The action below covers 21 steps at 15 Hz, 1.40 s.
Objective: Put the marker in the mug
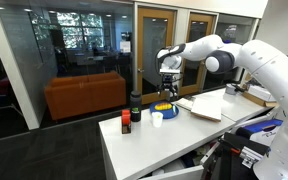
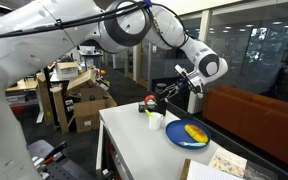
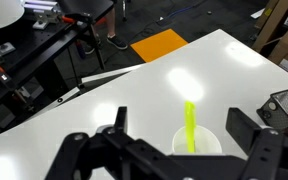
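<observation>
The yellow-green marker point(image 3: 190, 125) stands tilted in the small white cup point(image 3: 199, 143), with its top sticking out. My gripper point(image 3: 180, 122) is open well above them and off to the side, neither finger touching the marker. In both exterior views the gripper point(image 1: 168, 88) point(image 2: 170, 96) hangs higher than the white cup point(image 1: 157, 118) point(image 2: 156, 121). The flat blue plate with a yellow item on it sits on the white table right beside the white cup. It is out of the wrist view.
A taller dark cup point(image 1: 136, 100) and a small red and dark object point(image 1: 126, 123) stand near the table's end. An open book or papers point(image 1: 206, 107) lie further along. A dark mesh object point(image 3: 284, 105) is near the white cup. The table edge point(image 3: 104, 75) drops to the floor.
</observation>
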### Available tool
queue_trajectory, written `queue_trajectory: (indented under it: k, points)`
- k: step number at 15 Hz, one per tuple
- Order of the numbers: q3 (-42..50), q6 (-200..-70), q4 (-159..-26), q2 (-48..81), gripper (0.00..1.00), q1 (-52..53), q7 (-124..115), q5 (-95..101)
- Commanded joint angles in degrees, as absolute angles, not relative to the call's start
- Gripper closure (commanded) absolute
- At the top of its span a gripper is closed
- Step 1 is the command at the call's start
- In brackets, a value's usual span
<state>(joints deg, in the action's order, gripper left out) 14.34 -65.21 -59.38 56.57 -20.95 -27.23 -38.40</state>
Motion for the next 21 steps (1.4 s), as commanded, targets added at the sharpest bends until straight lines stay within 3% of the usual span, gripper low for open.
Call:
queue_trajectory:
  k: [1,9,21]
  points:
    - [16.2,-68.9,-66.7,50.4,0.0,-18.6,-21.4,-34.4]
    - [19.8,-82.6,-87.0,36.9,0.0,-13.0,-10.2,-24.9]
    - [14.7,-99.5,-116.7,19.2,0.0,-13.7,-6.7,-17.5]
